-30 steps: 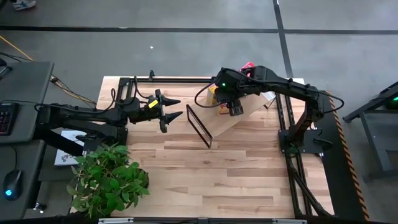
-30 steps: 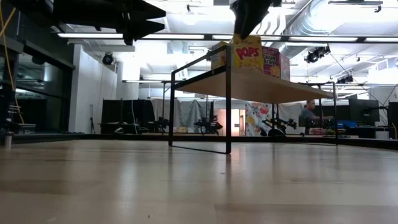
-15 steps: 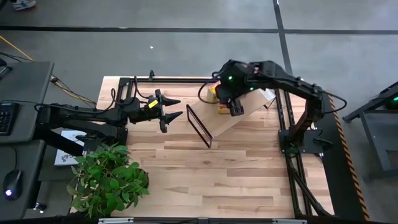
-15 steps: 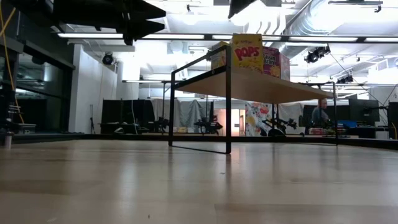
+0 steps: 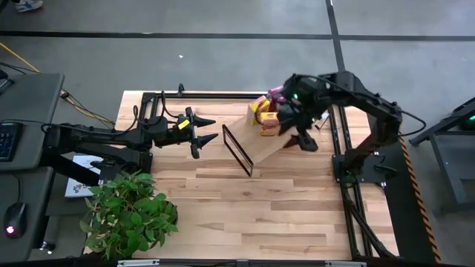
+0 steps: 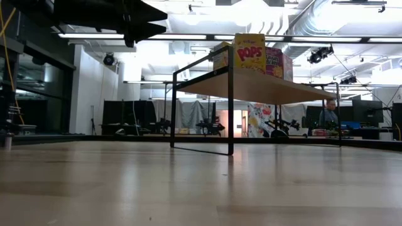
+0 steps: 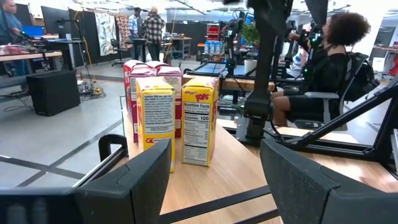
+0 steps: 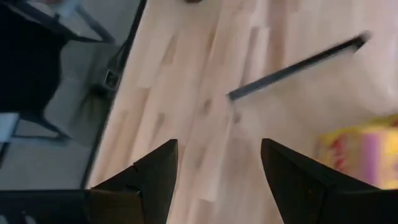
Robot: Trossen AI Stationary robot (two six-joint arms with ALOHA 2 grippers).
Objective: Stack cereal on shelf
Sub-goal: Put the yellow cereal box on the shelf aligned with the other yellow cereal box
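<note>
Low view, yellow cereal box (image 6: 250, 52) reading "POPS" on shelf (image 6: 264, 88) — both arms' fingers spread, pinching nothing

1. Right arm (image 5: 349, 93) hides the far end of the shelf (image 5: 271, 148) at upper right in the high view
2. Cereal (image 8: 364, 152) is blurred and cut by the right edge in the right wrist view
3. Rear cereal boxes in the left wrist view sit hidden behind the front pair
</note>
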